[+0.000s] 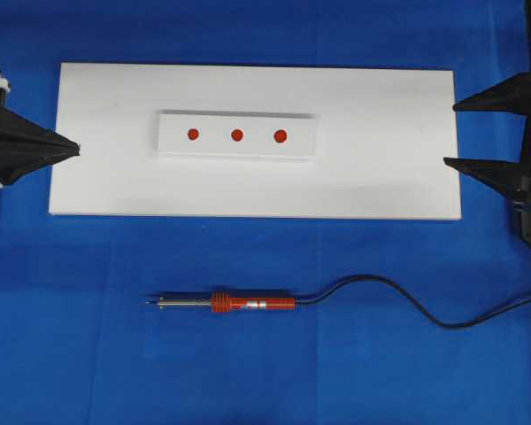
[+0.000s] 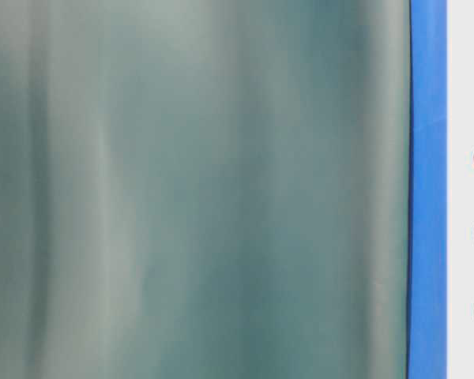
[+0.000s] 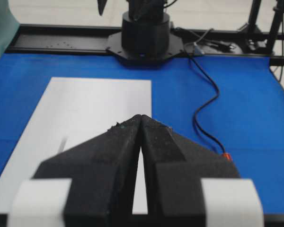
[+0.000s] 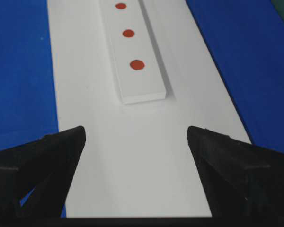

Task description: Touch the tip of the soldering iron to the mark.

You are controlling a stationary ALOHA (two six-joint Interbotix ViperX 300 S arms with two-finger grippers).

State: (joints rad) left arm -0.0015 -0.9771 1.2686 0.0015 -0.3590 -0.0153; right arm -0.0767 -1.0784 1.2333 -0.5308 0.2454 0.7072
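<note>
On the blue tabletop [image 1: 71, 354], the soldering iron [image 1: 239, 304] is lying untouched at six o'clock; left pincer [image 1: 75, 148] clenched, right pincer [image 1: 451, 133] released, everything remaining.

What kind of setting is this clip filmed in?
Most likely a robotics lab test bench, not a real workshop: a blue mat covers the table, a white board carries a strip with three red dots, and a soldering iron lies staged between two robot arms.
</note>
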